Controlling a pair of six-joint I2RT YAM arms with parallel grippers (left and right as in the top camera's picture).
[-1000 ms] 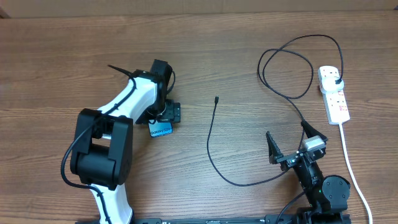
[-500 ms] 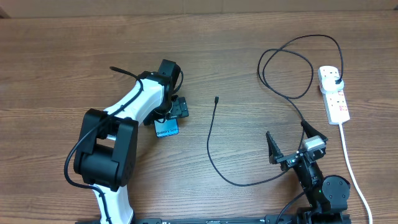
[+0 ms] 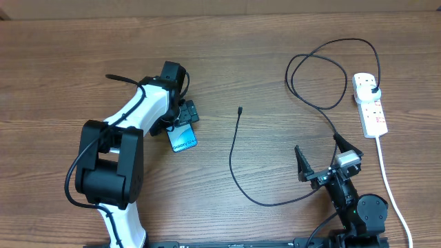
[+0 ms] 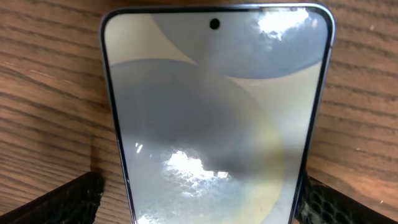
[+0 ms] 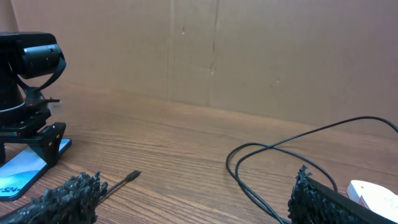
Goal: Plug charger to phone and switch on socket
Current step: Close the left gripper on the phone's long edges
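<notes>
Nearest the robot, the right tool (image 3: 317, 145) rests spread wide and empty. Curving past it is the charger (image 3: 231, 158), a thin, limp black cable that would likely flop unless pinched just behind its small plug tip (image 3: 239, 110). Farther out on the left, the phone (image 3: 183, 140), a slim, rigid slab of glossy, probably slippery glass, lies flat on the woodgrain tabletop (image 3: 83, 55). The left tool (image 3: 183, 122) straddles its long edges, parted, not clamped. Farthest right lies the hard white plastic socket (image 3: 372, 114), with the charger's black plug (image 3: 374, 89) seated in it.
</notes>
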